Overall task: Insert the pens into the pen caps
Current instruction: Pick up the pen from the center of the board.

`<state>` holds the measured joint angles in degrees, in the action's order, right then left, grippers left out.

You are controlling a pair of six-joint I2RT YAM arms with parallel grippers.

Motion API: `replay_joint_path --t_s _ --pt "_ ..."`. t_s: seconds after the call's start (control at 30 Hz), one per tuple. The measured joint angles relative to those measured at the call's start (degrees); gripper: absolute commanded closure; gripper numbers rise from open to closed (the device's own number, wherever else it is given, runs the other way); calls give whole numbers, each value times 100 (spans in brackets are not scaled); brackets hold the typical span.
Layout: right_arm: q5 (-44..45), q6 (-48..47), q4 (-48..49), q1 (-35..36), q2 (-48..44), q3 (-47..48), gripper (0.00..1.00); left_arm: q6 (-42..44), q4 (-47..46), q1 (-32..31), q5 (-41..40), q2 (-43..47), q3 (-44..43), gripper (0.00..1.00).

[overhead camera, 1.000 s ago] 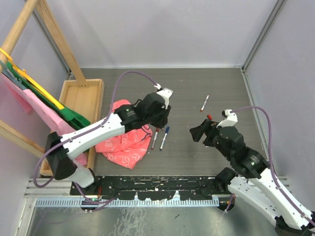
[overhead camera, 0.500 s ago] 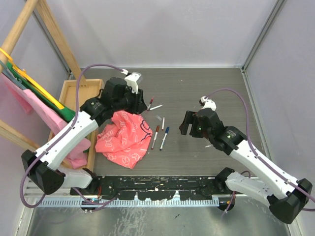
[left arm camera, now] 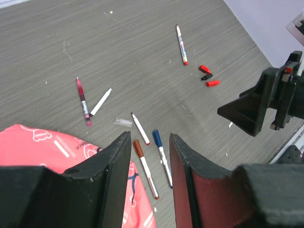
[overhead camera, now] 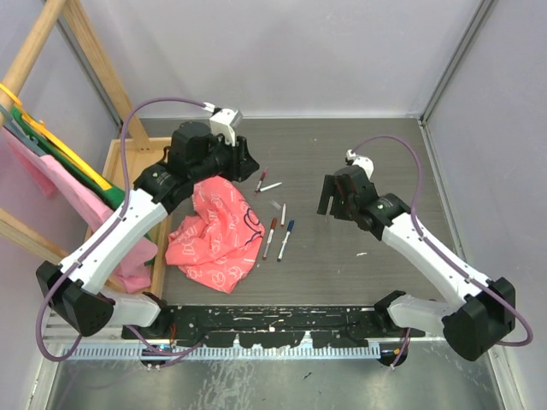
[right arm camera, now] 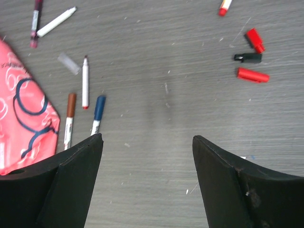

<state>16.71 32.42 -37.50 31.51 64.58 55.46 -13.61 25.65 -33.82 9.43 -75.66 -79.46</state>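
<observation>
Pens [right arm camera: 85,81], slim white barrels, lie on the grained table [right arm camera: 166,118]; left gripper [left arm camera: 149,138] and right gripper [right arm camera: 147,139] gape empty.

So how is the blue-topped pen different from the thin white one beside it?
The blue-topped pen wears a cap; the thin white pen has none, just a small red end. The blue-topped pen looks longer and thicker than the thin white pen. Both lie flat, roughly parallel, on the table.

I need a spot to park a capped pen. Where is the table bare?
Bare table lies between the blue pen and the three caps, and on toward the near edge. It is crowded beside the cloth, where the other pens lie.
</observation>
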Motion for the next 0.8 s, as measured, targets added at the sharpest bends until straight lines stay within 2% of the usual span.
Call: replay_joint_path --t_s 0.17,0.47,0.8 --pt "-50 -249 245 -592 472 199 19 85 -374 9 4 59 372 57" --pt "-227 -518 863 -1740 1786 756 23 197 -376 11 7 68 588 57" --pt "-289 -748 1220 -2463 3456 1912 35 367 -341 11 -20 271 588 56"
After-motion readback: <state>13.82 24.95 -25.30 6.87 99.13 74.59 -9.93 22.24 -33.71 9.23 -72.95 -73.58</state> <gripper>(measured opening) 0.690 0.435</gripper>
